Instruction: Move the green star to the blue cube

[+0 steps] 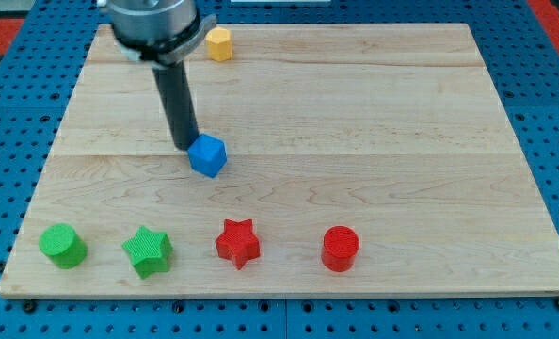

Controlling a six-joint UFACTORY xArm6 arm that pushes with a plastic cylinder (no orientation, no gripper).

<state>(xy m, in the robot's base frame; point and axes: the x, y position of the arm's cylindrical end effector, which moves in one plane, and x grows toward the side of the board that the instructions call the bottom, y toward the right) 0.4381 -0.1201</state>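
The green star [148, 250] lies near the view's bottom left on the wooden board [355, 113]. The blue cube [207, 155] sits left of the board's middle, well above the star. My tip [184, 145] is just left of the blue cube, touching or almost touching its upper left side. The tip is far above the green star.
A green cylinder [62, 246] lies left of the green star. A red star [237, 242] and a red cylinder [340, 249] lie to its right along the bottom. A yellow hexagonal block [219, 44] sits near the top edge.
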